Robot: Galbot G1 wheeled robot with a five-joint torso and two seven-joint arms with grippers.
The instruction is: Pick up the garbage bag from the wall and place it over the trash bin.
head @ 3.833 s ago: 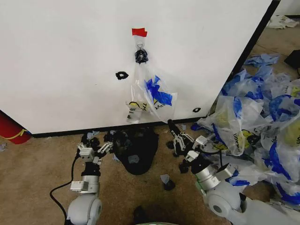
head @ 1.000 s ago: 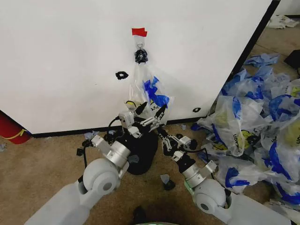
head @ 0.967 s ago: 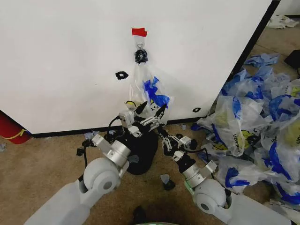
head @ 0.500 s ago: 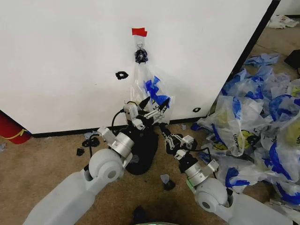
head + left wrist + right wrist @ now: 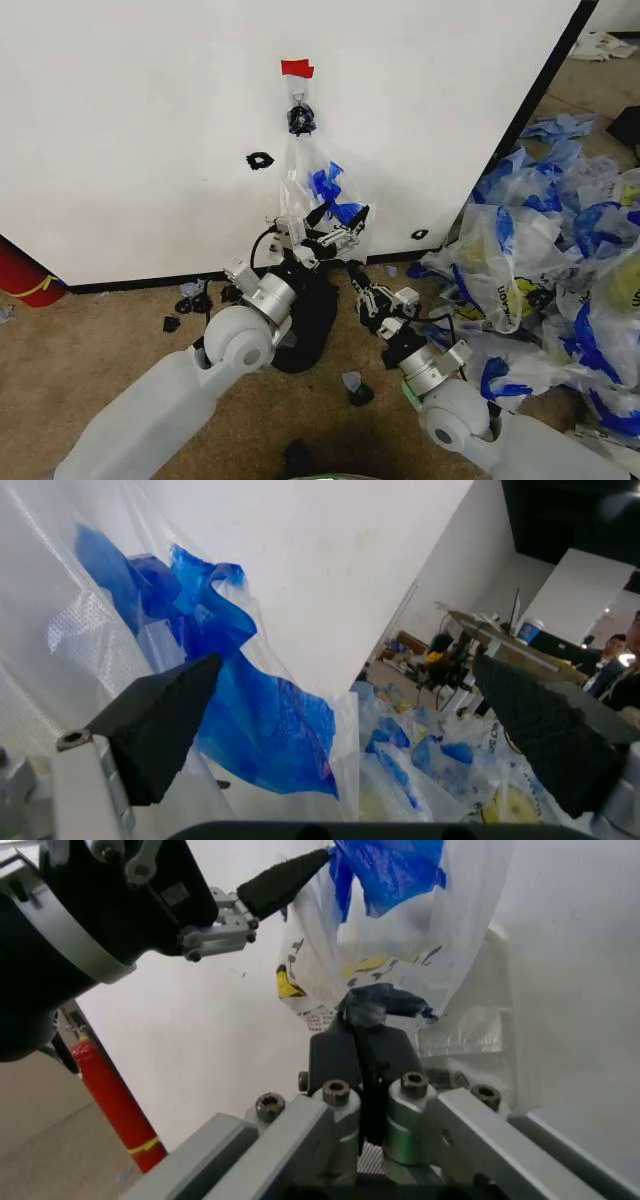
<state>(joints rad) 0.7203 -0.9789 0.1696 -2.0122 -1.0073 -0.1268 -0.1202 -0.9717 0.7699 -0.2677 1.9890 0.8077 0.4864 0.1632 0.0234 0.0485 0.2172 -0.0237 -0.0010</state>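
The garbage bag (image 5: 322,190), translucent with blue handles and a bit of yellow print, hangs from a metal hook (image 5: 299,97) under red tape on the white wall (image 5: 130,130). My left gripper (image 5: 335,222) is open at the bag's lower half, one finger on each side of it; the left wrist view shows the bag (image 5: 200,667) between the spread fingers (image 5: 160,727). The right gripper (image 5: 360,285) sits lower, below the bag, and is shut with a dark blue scrap (image 5: 385,1001) at its tips. The black trash bin (image 5: 315,318) stands on the floor under the bag, partly hidden by my left arm.
A heap of blue-and-white bags (image 5: 560,260) covers the floor at the right, past the wall's black edge (image 5: 540,90). A red object (image 5: 25,275) leans at the far left. Small black scraps (image 5: 355,390) lie on the carpet near the bin.
The left arm has lifted from the floor and reached up and right to the bag, its open fingers now around the bag's lower part. The right gripper has shifted slightly left.
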